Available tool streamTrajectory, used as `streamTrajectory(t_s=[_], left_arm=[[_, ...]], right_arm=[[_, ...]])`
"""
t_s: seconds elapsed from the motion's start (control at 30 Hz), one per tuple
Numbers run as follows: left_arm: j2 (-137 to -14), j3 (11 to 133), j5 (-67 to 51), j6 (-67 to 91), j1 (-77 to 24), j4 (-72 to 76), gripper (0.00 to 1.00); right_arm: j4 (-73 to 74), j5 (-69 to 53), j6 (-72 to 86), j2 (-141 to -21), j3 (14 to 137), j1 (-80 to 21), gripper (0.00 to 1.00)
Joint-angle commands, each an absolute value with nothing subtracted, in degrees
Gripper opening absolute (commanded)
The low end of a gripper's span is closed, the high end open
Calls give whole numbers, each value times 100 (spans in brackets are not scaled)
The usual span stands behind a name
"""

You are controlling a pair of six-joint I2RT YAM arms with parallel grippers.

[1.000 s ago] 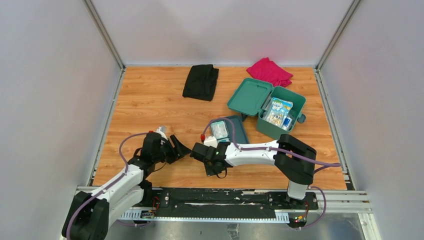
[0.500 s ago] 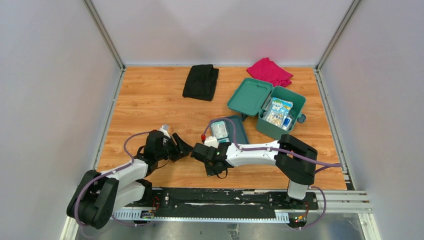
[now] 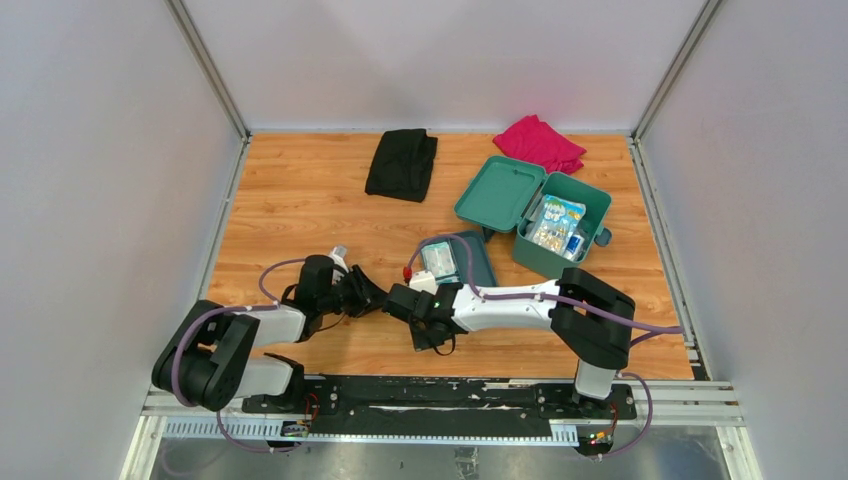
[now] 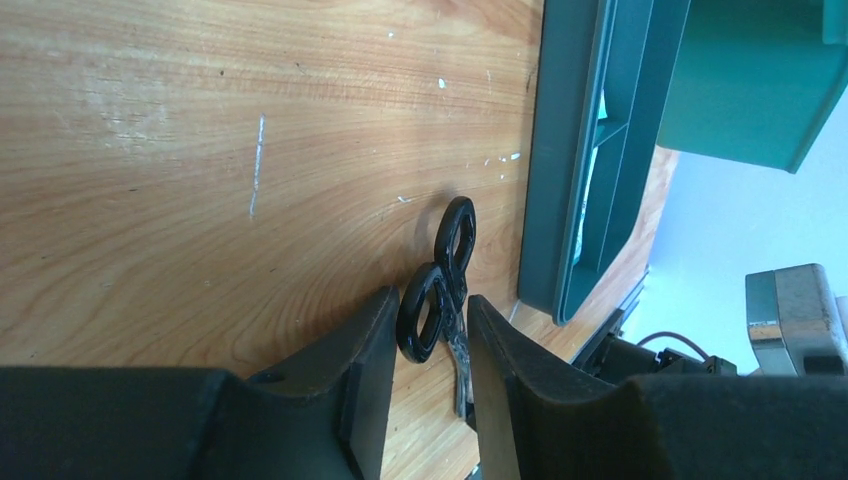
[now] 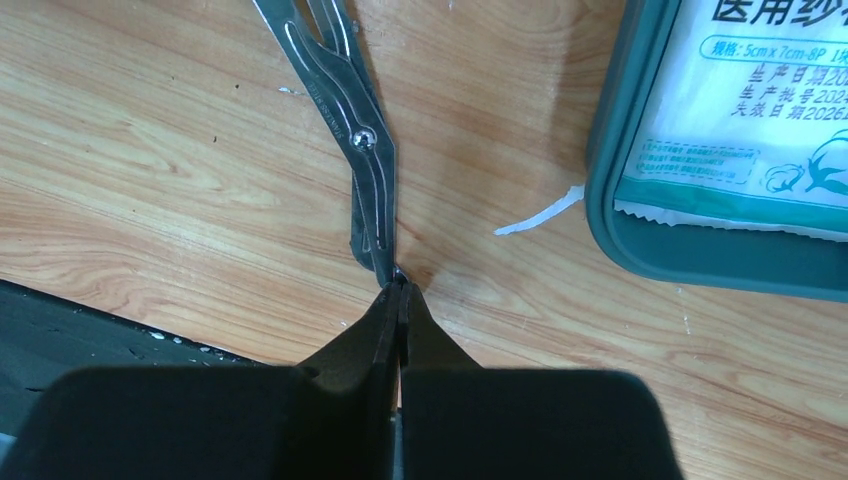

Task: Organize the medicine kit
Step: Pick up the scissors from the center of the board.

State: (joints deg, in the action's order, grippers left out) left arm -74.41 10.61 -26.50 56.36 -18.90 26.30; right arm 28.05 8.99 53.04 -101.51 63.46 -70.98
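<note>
The left fingers [image 4: 365,370] are parted narrowly and set astride the black handle loops of the scissors [image 4: 447,278], which lie flat on the table [image 3: 300,210]; nothing is gripped by them yet. The right fingers [image 5: 425,335] are pressed together, and the blade tips appear to be pinched at their very ends. The medicine kit [image 3: 540,258] is seen at the far right of the table with its lid [image 3: 500,192] thrown back. Its inner tray [image 3: 478,262] lies apart from it, just beside the scissors, with a gauze packet [image 5: 740,100] in it. The step in hand is judged to be the taking up of the scissors. It is best done if the loops are centred between the left fingers before closing, the pads are kept low against the wood, and the tray's edge is not nudged.
</note>
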Motion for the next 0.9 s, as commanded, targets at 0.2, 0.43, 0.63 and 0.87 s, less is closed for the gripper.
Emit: streamTrajectory(t_s=[0.2,0.43,0.63,0.87], left_arm=[[-7481,982,-2563,5502,-1942,2355,18],[-7181,1014,-2723,5493,-1941,2352,0],[-6287,1046,-3179,5527,-1942,2347,0],[-5296,1102,-3658,5943,-1968,2339,0]], right_arm=[[3049,1077,5221,-10252,6350,-6975,0],[3057,1696,4603,-9450,6427,-7025,1],[2777,2217,3754,-8310,6299,-7040,47],[1790,1352,2667,-8267,6341,-7031,67]])
